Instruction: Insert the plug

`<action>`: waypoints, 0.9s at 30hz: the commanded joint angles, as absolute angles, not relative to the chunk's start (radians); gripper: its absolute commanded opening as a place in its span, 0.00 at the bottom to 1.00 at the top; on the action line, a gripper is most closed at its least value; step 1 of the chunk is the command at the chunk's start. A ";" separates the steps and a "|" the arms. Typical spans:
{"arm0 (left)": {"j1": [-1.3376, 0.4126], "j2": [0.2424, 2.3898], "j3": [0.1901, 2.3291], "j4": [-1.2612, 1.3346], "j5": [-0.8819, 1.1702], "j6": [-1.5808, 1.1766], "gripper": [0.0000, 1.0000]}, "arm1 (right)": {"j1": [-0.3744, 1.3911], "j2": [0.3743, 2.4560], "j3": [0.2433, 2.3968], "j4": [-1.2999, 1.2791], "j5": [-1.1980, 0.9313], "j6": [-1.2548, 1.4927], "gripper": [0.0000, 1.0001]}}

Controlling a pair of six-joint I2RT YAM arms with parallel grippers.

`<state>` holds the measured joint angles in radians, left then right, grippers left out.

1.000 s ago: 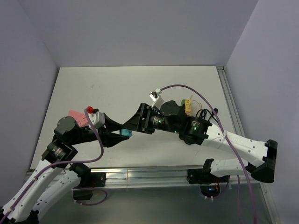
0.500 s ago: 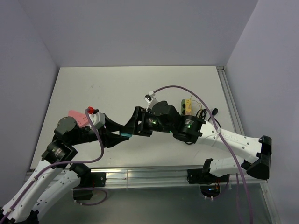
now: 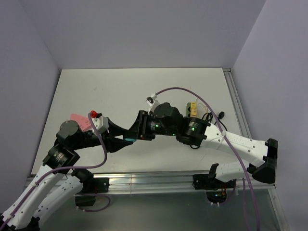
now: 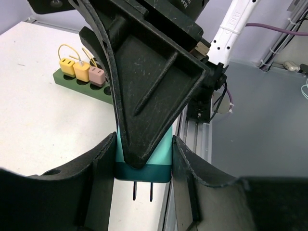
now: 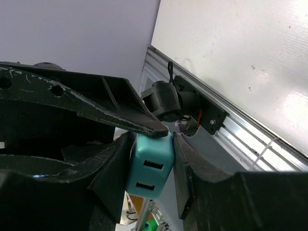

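Left pincer (image 4: 143,161) and right pincer (image 5: 152,156) both pinch the plug (image 3: 128,138) — tugging before one releases could twist it loose.

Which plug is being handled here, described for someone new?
Near the table's front middle, the left gripper and right gripper meet tip to tip. Between them is the teal plug, prongs bare; the yellow plugs and pink plug sit in the green strip.
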<state>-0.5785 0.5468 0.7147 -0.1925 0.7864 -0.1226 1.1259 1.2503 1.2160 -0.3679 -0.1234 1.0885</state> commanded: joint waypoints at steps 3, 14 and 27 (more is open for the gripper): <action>-0.580 0.540 0.730 -0.147 0.778 -0.118 0.00 | 1.131 1.265 1.210 -0.318 -0.195 1.063 0.17; -0.578 0.486 0.713 -0.115 0.746 -0.138 0.93 | 1.131 1.201 1.126 -0.273 -0.117 1.034 0.00; -0.580 0.698 0.873 -0.133 0.456 -0.376 0.99 | 1.094 0.937 1.046 -0.690 0.399 0.882 0.00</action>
<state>-0.5789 0.6163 0.7986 -0.1238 0.6060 -0.2817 1.1202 1.0122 1.0817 -0.5655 0.2119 0.9249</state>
